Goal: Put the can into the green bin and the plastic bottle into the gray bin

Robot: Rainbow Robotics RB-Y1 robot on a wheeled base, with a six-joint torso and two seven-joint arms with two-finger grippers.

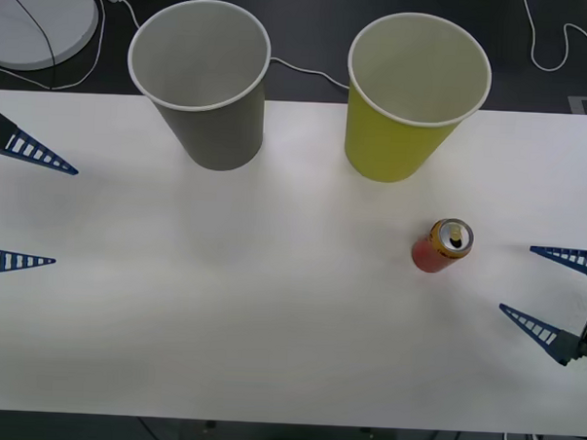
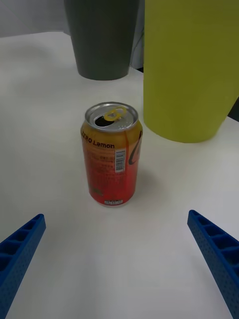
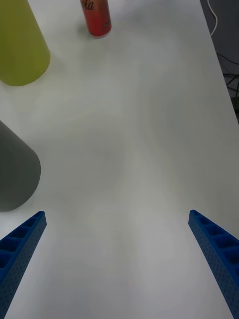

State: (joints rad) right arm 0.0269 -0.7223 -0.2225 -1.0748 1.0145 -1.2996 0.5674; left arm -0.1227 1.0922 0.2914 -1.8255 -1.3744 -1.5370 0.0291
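Bins are seen standing upright at the far edge of the white surface (image 1: pixel 270 316): the gray bin (image 1: pixel 210 90) toward the left and the green bin (image 1: pixel 408 103) toward the right, apart from each other, each with a white rim and a pale inside. The can (image 1: pixel 442 246), red-orange with a gold-coloured top and pull tab, is found upright on the surface, in front of the green bin and a little to its right, not touching it. In the right wrist view the can (image 2: pixel 111 154) is marked "Lemon". The right gripper (image 1: pixel 548 294) is held at the right edge of the surface, beside the can, with its blue ribbed fingers spread wide and nothing between them. The left gripper (image 1: pixel 26 208) is parked at the left edge, well apart from the can, its fingers likewise spread and empty. A white round object (image 1: pixel 39 19) and white cables (image 1: pixel 564 42) are seen beyond the surface.
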